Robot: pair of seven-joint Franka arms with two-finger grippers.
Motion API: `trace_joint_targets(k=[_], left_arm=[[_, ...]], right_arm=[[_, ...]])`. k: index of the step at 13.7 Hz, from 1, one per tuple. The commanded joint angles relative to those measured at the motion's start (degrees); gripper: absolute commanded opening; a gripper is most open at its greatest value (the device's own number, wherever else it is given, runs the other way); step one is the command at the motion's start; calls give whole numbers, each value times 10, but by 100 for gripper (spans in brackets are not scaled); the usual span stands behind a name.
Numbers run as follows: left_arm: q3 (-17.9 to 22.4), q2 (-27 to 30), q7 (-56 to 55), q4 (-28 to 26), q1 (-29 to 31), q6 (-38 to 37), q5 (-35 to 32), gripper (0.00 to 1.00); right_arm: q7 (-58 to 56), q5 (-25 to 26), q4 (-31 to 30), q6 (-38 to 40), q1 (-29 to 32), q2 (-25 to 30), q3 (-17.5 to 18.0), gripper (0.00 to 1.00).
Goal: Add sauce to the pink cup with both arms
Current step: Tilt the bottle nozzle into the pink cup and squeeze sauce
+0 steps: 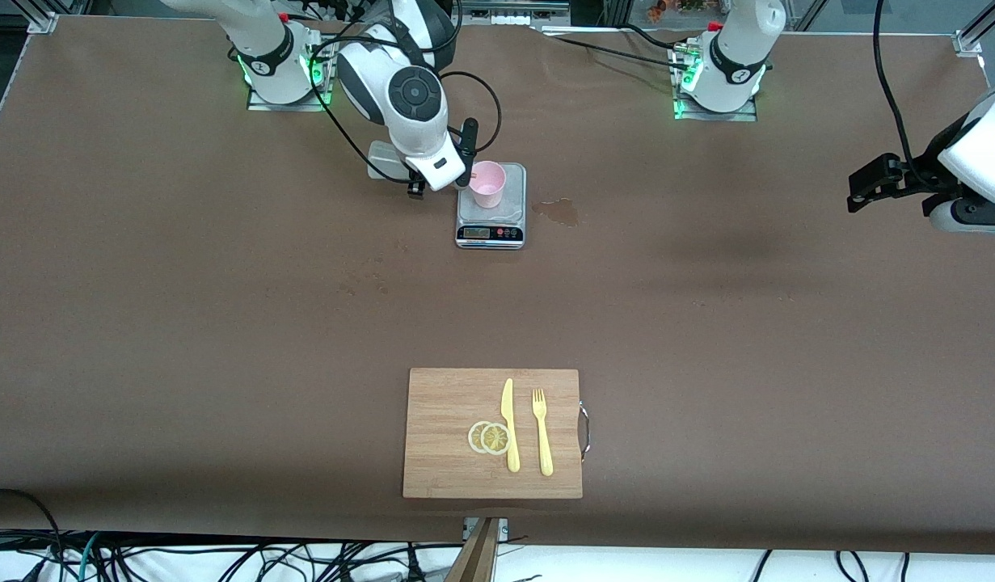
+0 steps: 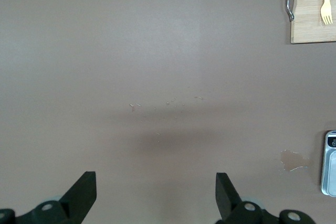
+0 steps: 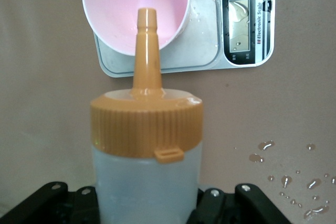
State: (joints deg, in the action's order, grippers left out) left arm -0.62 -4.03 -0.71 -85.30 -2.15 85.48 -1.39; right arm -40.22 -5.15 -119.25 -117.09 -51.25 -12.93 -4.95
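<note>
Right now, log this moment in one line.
right claw: shut on translucent orange-capped squeeze bottle, over pale pink plastic cup | left claw: open, waiting

The translucent whitish squeeze bottle with its orange nozzle cap (image 3: 147,145) is partly hidden in the front view by the right arm's white wrist (image 1: 420,121).

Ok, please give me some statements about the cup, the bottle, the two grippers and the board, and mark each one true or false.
1. The pink cup stands on the scale. True.
2. The right gripper is shut on the sauce bottle. True.
3. The left gripper holds the fork. False: it is open and empty, waiting over bare table.
4. The bottle's nozzle is green. False: orange.
5. The lemon slices lie on the cutting board. True.
</note>
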Motion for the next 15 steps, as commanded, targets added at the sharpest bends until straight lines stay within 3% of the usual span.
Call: trace_joint_targets(k=[1,15], left_arm=[[-1,-2,-3,7,-1,-2,-5,100],[-4,-7,-3,7,-7,0,-4,100]], right_arm=[[15,18,17,18,-3,-7,2,12],[41,65,83,89,-29,-41,6,12]])
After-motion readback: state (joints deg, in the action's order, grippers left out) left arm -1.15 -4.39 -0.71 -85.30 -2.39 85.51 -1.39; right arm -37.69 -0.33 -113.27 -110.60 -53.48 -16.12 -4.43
